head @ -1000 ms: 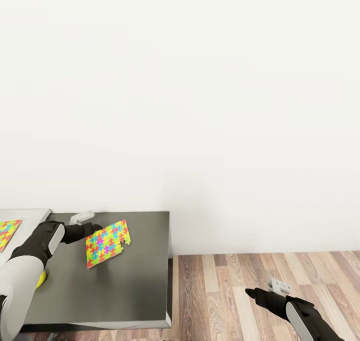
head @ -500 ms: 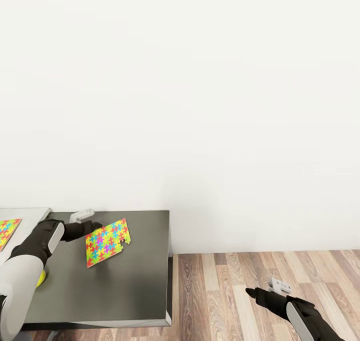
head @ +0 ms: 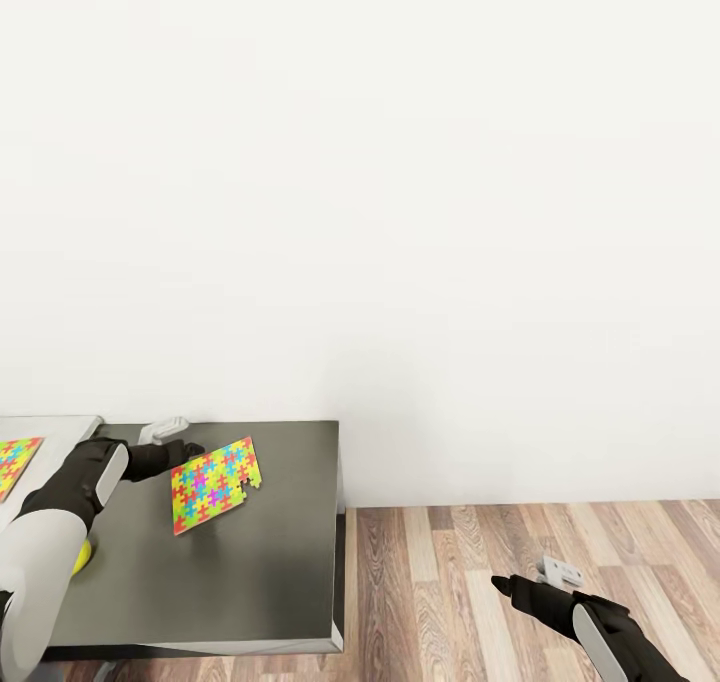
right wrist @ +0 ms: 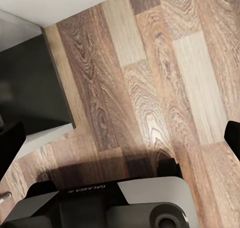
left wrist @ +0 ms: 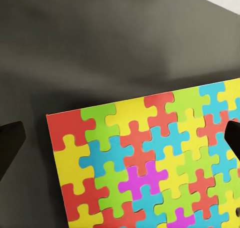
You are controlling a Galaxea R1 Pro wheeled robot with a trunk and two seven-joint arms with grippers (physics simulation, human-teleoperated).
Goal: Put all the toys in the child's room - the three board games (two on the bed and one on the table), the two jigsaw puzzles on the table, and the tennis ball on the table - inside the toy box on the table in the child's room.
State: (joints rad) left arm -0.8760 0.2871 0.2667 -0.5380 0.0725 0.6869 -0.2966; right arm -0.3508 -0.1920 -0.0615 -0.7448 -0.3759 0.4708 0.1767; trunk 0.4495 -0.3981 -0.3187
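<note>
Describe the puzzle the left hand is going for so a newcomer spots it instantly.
On the dark-grey table section against the white wall, a jigsaw puzzle lies flat before the left hand. Unlike the second puzzle on the light-grey top, it shows whole, one corner notched.

1 jigsaw puzzle [head: 215, 484] lies on the table [head: 260, 582]; another, seemingly, further left [head: 15, 462].

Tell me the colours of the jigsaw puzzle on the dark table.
Mostly yellow, with red, green, blue and magenta pieces; clearest in left wrist view.
</note>
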